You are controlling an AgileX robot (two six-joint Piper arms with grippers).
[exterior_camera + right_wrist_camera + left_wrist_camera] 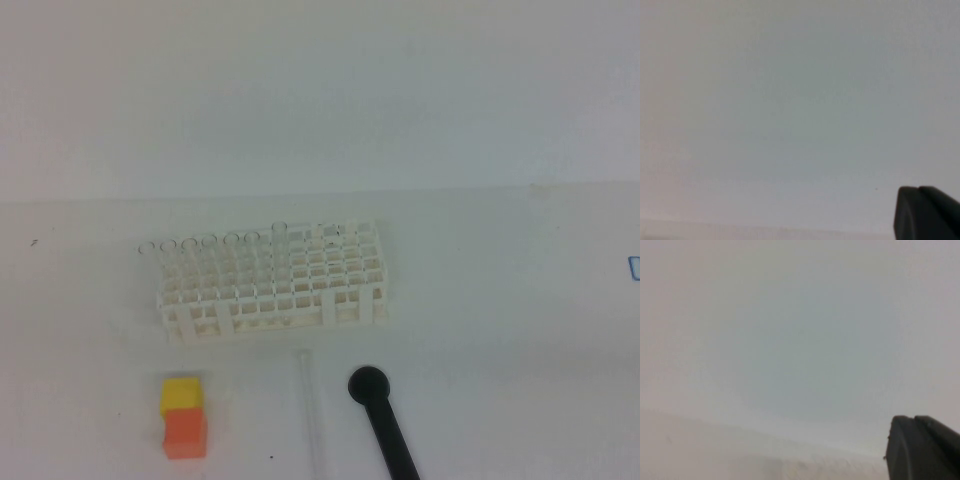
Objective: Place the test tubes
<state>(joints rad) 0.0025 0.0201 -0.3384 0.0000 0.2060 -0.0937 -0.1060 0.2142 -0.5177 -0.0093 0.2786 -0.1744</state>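
Several test tubes (281, 240) stand in the rack (270, 290), one loose tube (308, 400) remains on the table; left gripper (920, 450) and right gripper (925, 212) sit outside the high view, grip state impossible to tell.

One white rack (270, 285) is counted. One upright tube (281, 240) is seen in its back row, and about six round rims (208, 241) are seen from it at 9 o'clock. From the rack, one flat tube (308, 400) is found at 6 o'clock, one black tool (385, 425) at 5 o'clock, and two blocks at 7 o'clock: one yellow block (181, 393) and one orange block (185, 434). Two grippers are counted: the left gripper (922, 450) and the right gripper (927, 212), each shown only in its own wrist view.
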